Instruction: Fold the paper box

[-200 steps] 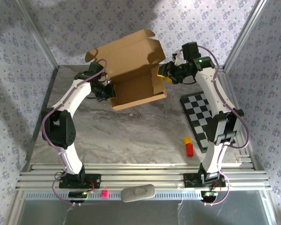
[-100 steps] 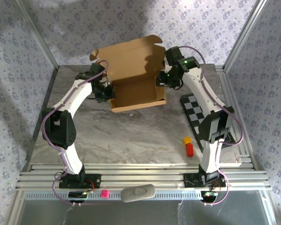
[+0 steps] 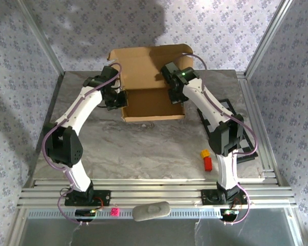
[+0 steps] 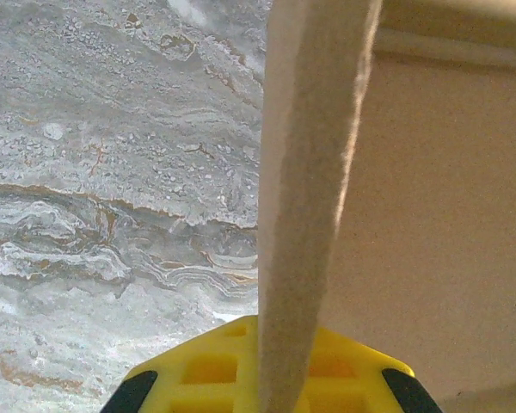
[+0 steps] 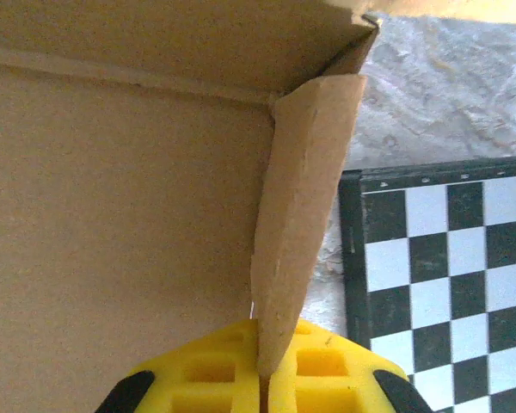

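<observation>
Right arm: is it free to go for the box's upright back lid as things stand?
Probably not yet. The right gripper is shut on the paper box's right wall, so it must let go first. Otherwise the lid stands close behind, with nothing between.

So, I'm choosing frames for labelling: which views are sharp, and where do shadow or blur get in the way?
Top external: sharp and evenly lit, with a soft dark shadow on the back wall above the paper box. Left wrist: the box's edge up the middle is blurred from closeness, the marble table sharper. Right wrist: the cardboard and checkered board read crisply.
</observation>
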{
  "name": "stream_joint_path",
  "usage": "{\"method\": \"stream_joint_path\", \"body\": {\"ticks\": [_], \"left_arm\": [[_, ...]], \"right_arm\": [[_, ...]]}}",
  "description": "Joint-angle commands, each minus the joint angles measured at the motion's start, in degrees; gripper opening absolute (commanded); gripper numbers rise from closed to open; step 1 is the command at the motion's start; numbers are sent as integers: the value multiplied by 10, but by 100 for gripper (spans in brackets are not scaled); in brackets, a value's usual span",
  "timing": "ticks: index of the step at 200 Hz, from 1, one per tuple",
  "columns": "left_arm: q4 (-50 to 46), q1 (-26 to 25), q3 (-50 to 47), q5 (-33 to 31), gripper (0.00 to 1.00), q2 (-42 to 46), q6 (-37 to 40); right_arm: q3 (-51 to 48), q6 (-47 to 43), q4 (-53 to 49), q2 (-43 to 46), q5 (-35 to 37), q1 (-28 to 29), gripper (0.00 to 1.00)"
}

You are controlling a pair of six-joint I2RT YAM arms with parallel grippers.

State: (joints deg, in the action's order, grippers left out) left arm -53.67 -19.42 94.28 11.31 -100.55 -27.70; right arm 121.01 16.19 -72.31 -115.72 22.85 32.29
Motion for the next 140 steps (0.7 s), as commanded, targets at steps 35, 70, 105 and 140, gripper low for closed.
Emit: {"method": "stream_joint_path", "body": {"ticks": [35,70,105,140], "left_arm": [[19,-16,21,16,0,45,-20],[13,-23,24,0,0,51,-27],[12,-28,27,-9,0,53,-31],[15,-30,32,-11,0,53,-33]], "right_arm": [[5,-14,-21,-6,30,14,0],[7,-17,-45,-17,96,15,0],[11,-14,-59,-26,129,18,0],[4,0,-51,-22,91,12,0]]}}
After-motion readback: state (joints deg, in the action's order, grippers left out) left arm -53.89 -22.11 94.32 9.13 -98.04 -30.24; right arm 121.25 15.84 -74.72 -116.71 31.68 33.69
